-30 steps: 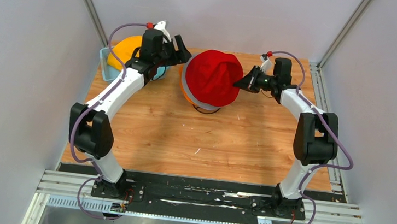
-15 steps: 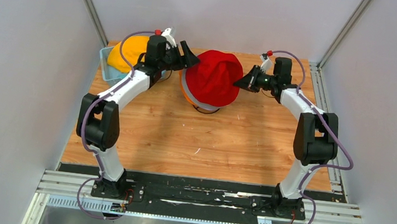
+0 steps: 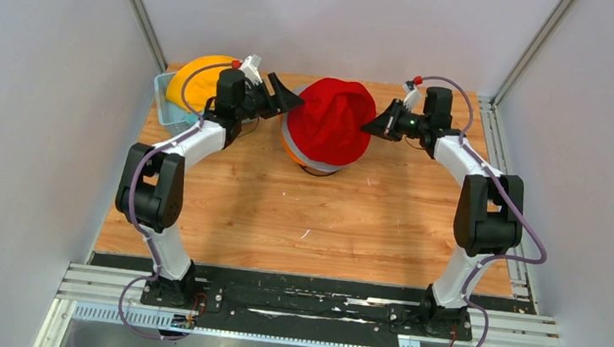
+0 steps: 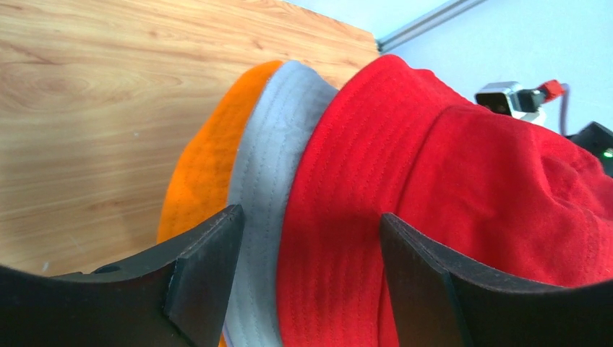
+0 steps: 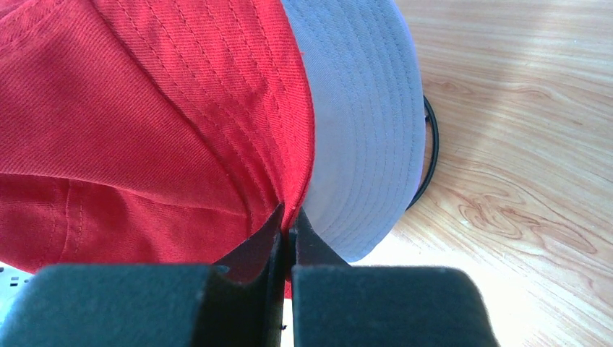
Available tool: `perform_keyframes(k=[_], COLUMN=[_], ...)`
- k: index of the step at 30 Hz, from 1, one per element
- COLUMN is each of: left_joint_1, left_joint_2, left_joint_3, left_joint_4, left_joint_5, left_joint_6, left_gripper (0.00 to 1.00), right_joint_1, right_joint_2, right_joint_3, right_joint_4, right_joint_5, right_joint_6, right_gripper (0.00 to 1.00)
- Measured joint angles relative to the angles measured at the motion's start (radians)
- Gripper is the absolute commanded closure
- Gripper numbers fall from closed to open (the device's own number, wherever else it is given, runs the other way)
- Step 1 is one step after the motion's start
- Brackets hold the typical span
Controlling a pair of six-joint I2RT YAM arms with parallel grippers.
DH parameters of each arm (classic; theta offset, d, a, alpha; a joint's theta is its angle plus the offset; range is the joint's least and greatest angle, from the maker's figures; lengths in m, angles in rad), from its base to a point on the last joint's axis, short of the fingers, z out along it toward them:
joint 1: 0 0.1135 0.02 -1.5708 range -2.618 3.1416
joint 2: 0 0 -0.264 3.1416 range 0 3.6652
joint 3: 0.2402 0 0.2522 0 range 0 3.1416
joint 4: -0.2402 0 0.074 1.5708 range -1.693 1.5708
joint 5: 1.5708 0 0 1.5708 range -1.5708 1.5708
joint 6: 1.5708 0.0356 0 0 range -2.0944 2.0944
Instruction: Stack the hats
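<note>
Stack of hats, far centre of the table (image 3: 299, 224): red hat (image 3: 330, 120) on top, grey hat (image 4: 271, 188) under it, orange hat (image 4: 206, 173) lowest, all seated on a black wire stand (image 5: 428, 155) whose ring shows below the grey brim. A yellow hat (image 3: 193, 82) lies apart in the light blue basket (image 3: 162, 96) at the far left corner, not yet stacked. Right gripper (image 5: 289, 220): fingers together, pinched on the edge of the red brim, with the grey brim just beside them. Left gripper (image 3: 286, 95): fingers apart, holding nothing, set at the left side of the stack with the red and grey brims between them. Condition of the top item: crown creased and dented, brim not lying evenly over the grey one. Likely hazards: a pull from the right claw before it lets go would drag the red hat sideways or off the pile; the left claw, if it closes where it stands, could catch grey and red brims together and lift or skew the lower hats; a hard tug from either side might shift or tip the light wire stand. Markings: no brand, label or readable writing on any hat, the basket or the arms.
</note>
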Motion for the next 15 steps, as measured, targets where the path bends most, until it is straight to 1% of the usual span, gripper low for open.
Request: perform_keyframes(k=[8,10,11,15], left_joint_1=[0.013,0.014,0.015,0.019], left_joint_2=[0.046,0.061,0.066,0.077], left_joint_3=[-0.031,-0.037,-0.042,-0.061], left_joint_4=[0.192,0.243,0.262,0.311], left_joint_5=[0.146,0.177,0.185,0.214], left_joint_6=[-0.132,-0.167,-0.18,-0.217], left_gripper=[0.33,0.37,0.41,0.73], right_joint_1=[-0.001,-0.001,-0.001,-0.001], right_joint_2=[0.0,0.0,0.0,0.0], right_joint_3=[0.0,0.0,0.0,0.0], right_joint_4=[-0.002,-0.002,-0.002,-0.002], right_joint_5=[-0.001,-0.001,-0.001,0.0], right_joint_6=[-0.002,-0.002,-0.003,-0.003], right_gripper=[0.99,0.99,0.99,0.99])
